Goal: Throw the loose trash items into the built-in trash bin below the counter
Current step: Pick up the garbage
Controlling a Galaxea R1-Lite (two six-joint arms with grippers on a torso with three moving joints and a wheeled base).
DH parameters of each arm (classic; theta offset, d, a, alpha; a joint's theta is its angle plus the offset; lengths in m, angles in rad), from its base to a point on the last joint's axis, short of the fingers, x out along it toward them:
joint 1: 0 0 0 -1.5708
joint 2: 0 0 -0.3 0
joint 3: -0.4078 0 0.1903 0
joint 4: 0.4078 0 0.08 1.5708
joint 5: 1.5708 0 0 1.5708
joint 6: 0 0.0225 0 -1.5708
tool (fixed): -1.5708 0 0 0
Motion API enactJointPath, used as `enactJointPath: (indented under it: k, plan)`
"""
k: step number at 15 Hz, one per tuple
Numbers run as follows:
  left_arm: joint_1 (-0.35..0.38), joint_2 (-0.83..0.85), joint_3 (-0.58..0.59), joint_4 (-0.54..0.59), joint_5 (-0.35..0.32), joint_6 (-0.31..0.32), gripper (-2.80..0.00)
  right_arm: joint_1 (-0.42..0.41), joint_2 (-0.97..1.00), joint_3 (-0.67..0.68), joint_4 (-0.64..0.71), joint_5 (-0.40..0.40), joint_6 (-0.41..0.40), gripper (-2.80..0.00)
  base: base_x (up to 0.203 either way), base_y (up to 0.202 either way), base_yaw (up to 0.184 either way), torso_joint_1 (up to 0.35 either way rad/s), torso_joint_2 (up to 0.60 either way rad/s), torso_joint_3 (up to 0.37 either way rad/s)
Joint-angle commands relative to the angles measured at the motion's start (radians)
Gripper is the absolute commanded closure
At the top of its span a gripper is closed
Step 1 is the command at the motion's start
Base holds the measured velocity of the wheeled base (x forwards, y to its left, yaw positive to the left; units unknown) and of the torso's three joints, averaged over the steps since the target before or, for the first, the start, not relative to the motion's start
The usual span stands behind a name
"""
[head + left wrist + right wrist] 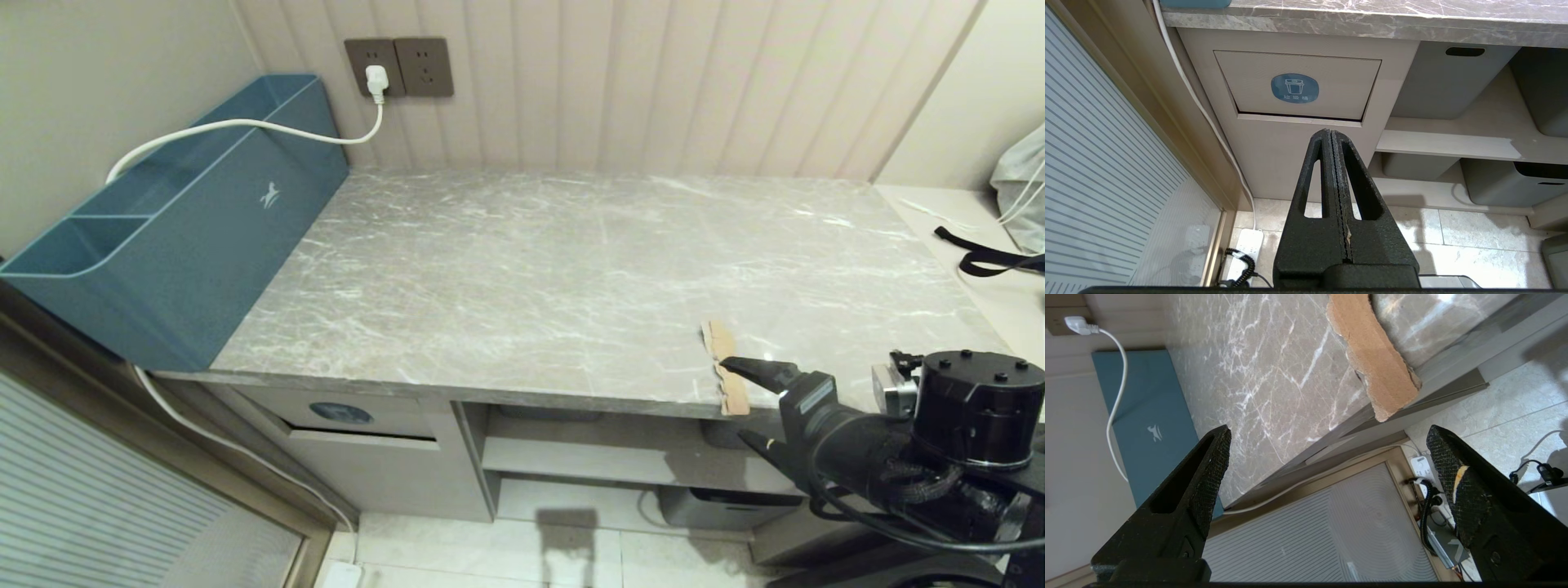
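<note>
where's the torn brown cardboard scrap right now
In the head view the torn brown cardboard scrap lies at the grey marble counter's front right edge, overhanging it, beside the open right gripper.

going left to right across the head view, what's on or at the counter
long blue-teal box with a white horse logo → white power cable plugged into the wall socket → bare grey marble-look counter → torn brown cardboard strip at the front edge → open right gripper

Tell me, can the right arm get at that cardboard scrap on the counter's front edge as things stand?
Probably yes. The right end effector is open beside the cardboard scrap, which overhangs the counter edge, and nothing stands between them.
</note>
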Motion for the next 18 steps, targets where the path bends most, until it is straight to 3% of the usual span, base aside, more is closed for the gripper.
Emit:
enactJointPath:
  k: [1,18]
  plan:
    - [0.0,0.0,0.002,0.0,0.0,0.0,0.0,0.001,-0.002,0.001,-0.009,0.001,0.009,-2.8,0.0,0.0,0.0,0.0,0.0,0.0]
    - [0.0,0.0,0.002,0.0,0.001,0.0,0.0,-0.004,0.047,-0.03,-0.049,0.004,0.015,-2.8,0.0,0.0,0.0,0.0,0.0,0.0]
